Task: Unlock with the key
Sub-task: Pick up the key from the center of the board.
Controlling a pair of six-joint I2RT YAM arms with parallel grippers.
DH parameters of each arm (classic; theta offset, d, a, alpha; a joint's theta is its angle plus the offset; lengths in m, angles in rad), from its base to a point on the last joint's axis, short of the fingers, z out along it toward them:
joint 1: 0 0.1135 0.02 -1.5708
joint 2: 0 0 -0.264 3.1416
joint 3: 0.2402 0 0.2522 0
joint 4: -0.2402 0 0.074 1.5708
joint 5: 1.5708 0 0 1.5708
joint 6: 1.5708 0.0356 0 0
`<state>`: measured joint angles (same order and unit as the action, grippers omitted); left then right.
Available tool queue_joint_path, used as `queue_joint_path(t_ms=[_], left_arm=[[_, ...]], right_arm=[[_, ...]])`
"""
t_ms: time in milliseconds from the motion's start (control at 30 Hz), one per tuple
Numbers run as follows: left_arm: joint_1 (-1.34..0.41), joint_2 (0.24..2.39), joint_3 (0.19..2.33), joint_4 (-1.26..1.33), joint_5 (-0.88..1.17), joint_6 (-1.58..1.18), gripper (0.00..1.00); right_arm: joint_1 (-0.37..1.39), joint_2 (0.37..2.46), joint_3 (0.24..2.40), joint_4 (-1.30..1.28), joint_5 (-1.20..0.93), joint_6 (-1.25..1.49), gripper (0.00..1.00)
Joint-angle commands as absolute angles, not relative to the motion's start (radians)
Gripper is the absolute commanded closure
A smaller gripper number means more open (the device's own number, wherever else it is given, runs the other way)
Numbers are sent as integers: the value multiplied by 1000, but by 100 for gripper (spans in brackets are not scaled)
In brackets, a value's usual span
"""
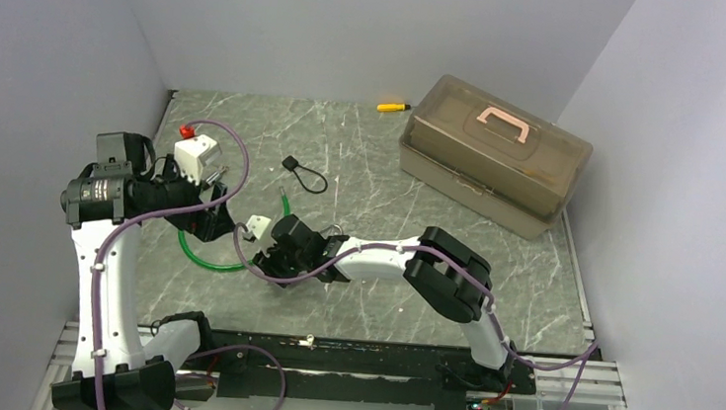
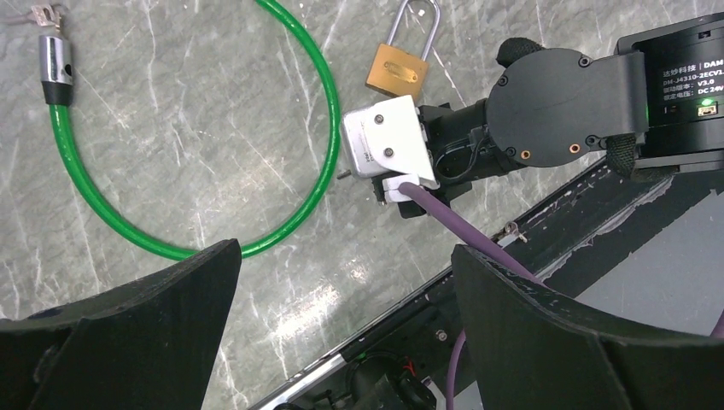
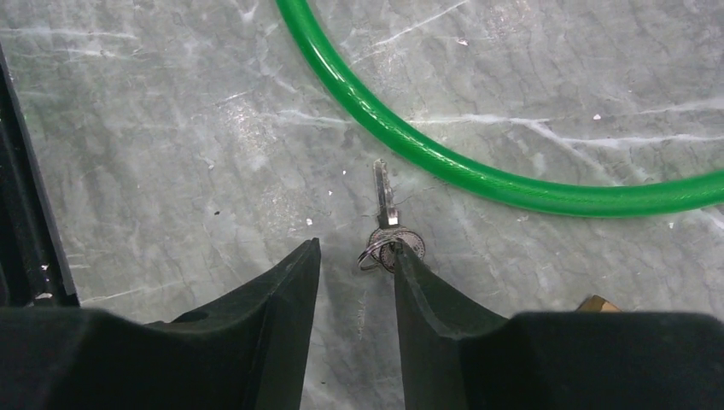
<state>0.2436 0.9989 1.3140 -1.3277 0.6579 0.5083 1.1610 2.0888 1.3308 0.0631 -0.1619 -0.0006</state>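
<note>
The key (image 3: 384, 198) is thin and silvery and lies flat on the marble table with a small ring (image 3: 376, 254) at its head. My right gripper (image 3: 354, 252) hangs low over it, open by a narrow gap, and its right fingertip (image 3: 403, 260) touches the key's head. Nothing is between the fingers. The brass padlock (image 2: 397, 70) lies just behind the right wrist; one corner of it (image 3: 598, 301) shows in the right wrist view. My left gripper (image 2: 346, 256) is wide open and empty, above the table's left side. In the top view the right gripper (image 1: 267, 256) is beside the left gripper (image 1: 214, 220).
A green cable lock (image 2: 329, 111) curves past the key's spot, with its metal end (image 2: 54, 60) and other keys (image 2: 38, 13) at far left. A brown toolbox (image 1: 492, 157), a yellow-and-black tool (image 1: 393, 107) and a black cord loop (image 1: 304, 175) lie further back.
</note>
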Motion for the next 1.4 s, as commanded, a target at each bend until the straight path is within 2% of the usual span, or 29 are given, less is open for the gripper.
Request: queue_joint_path(t_ms=[0, 100, 167, 200, 233, 433, 933, 1200, 1233, 1300, 1367], left_arm=[[249, 984, 1357, -1337, 699, 525, 1], [249, 976, 1352, -1336, 703, 524, 1], [248, 977, 1352, -1342, 704, 527, 1], [249, 976, 1351, -1346, 705, 530, 1], [249, 975, 1351, -1347, 705, 534, 1], [248, 965, 1333, -1354, 709, 551, 1], [248, 966, 1310, -1363, 744, 578, 1], [248, 968, 1310, -1356, 732, 584, 1], [248, 972, 1311, -1360, 731, 589, 1], [248, 976, 1311, -1369, 736, 599, 1], [248, 971, 1305, -1359, 734, 595, 1]], right_arm=[[1160, 2110, 1356, 79, -151, -28, 63], [1160, 2122, 1361, 65, -157, -35, 73], [1159, 2126, 1368, 45, -162, -33, 87], [1159, 2129, 1374, 32, -164, -34, 97], [1160, 2131, 1380, 20, -165, -32, 100], [1159, 2104, 1328, 36, -131, -21, 100], [1156, 1843, 1074, 118, -78, 55, 100], [1145, 1830, 1113, 43, -149, 25, 100], [1137, 1835, 1134, 22, -170, 23, 98], [1122, 1840, 1176, 3, -198, 23, 86], [1111, 1838, 1191, 3, -200, 18, 82]])
